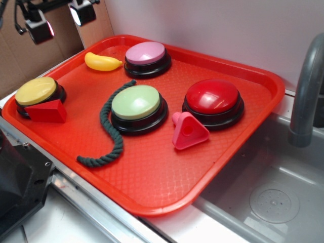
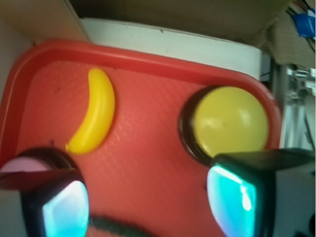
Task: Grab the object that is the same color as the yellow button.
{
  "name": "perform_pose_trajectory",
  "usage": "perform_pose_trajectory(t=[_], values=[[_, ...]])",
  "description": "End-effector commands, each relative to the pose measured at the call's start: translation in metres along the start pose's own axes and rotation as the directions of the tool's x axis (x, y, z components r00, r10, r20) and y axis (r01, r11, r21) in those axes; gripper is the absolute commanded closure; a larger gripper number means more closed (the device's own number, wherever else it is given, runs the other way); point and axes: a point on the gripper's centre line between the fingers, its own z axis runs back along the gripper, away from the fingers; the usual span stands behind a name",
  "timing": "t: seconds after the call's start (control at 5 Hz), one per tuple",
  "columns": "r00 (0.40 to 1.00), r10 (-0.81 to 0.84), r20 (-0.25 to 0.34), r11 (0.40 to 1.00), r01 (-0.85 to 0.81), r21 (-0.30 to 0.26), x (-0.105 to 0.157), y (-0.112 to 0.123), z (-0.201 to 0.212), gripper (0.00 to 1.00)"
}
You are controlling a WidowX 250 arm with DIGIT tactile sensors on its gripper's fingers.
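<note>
The small yellow banana toy (image 1: 103, 62) lies on the red tray (image 1: 167, 187) at the back, just left of the pink button (image 1: 146, 53). The yellow button (image 1: 36, 91) sits at the tray's left edge. My gripper (image 1: 59, 20) hangs open and empty above the tray's back-left corner, clear of everything. In the wrist view the banana (image 2: 94, 116) lies upper left and the yellow button (image 2: 229, 121) upper right. The open gripper (image 2: 148, 205) has bare tray between its fingers (image 2: 237, 197).
A red wedge (image 1: 46, 111) rests against the yellow button. A pale green button (image 1: 135, 102), a red button (image 1: 212, 97), a pink triangle block (image 1: 188, 131) and a dark green rope (image 1: 109, 131) also lie on the tray. A sink and grey faucet (image 1: 309, 86) stand at the right.
</note>
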Motion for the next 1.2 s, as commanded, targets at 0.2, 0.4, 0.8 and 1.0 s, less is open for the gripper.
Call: perform_pose_trajectory(t=[0.2, 0.4, 0.8, 1.0], values=[[0.991, 0.133, 0.011, 0.991, -0.133, -0.034, 0.029, -0.017, -0.058, 0.00], [0.989, 0.147, 0.011, 0.989, -0.147, -0.025, 0.032, -0.020, -0.074, 0.00], [0.988, 0.157, 0.006, 0.988, -0.157, 0.011, 0.036, -0.025, -0.091, 0.00], [0.991, 0.131, -0.002, 0.991, -0.131, -0.001, 0.035, -0.024, -0.089, 0.00]])
